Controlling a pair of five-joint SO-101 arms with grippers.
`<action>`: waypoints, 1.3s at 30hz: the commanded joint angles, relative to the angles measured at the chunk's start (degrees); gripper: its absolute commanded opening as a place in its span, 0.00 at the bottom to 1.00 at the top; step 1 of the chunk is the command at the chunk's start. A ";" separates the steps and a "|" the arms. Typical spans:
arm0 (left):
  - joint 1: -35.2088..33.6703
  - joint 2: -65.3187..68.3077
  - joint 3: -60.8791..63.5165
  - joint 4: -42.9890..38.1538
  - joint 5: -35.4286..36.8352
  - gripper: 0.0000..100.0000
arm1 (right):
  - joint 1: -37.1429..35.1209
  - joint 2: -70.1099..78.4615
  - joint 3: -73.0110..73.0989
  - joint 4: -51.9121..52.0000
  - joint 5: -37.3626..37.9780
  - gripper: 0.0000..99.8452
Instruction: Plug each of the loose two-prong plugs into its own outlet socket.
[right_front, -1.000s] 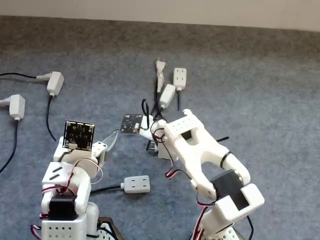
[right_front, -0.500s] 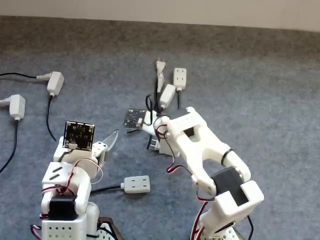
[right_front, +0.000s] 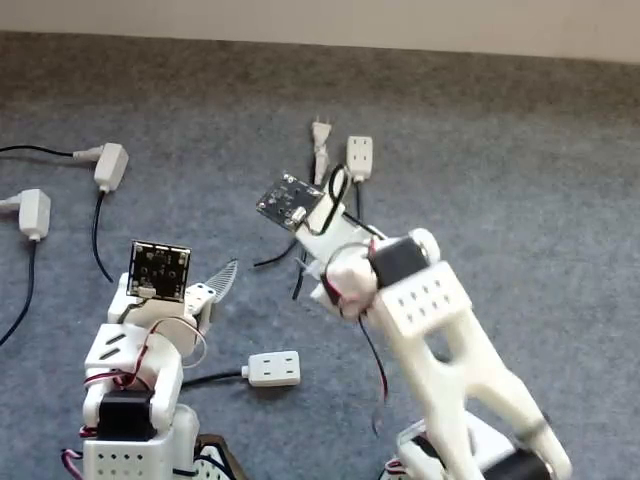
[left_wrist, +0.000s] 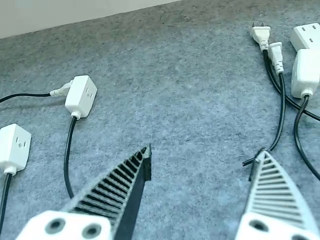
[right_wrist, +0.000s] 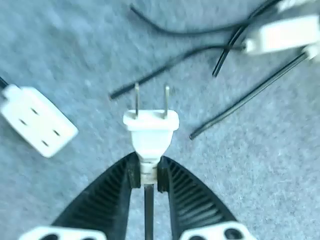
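White plastic links (right_front: 425, 298), black servos (right_front: 398, 262), red-and-white wires (right_front: 372, 352), black ribbed fingers (left_wrist: 119, 186), square camera boards (right_front: 158, 270)

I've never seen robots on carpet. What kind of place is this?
Likely a robot practice workspace, not a home: two white arms on a grey carpet, with loose plugs and outlet sockets.

1. Grey, carpet-like cloth covers the whole worktop (right_front: 540, 170)
2. A pale, plain wall (right_front: 420, 22) runs along its far edge
3. Light is soft and even, shadows faint
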 joint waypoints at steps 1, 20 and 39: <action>5.76 -0.40 -2.51 2.37 -2.55 0.31 | -3.56 -9.10 0.57 -0.66 -6.77 0.01; 9.63 -0.57 -8.48 6.86 -3.87 0.31 | -13.58 -13.32 24.84 -21.67 -11.96 0.01; 13.67 -0.22 0.48 1.41 -4.22 0.31 | -13.41 -13.76 9.10 -11.30 -13.80 0.01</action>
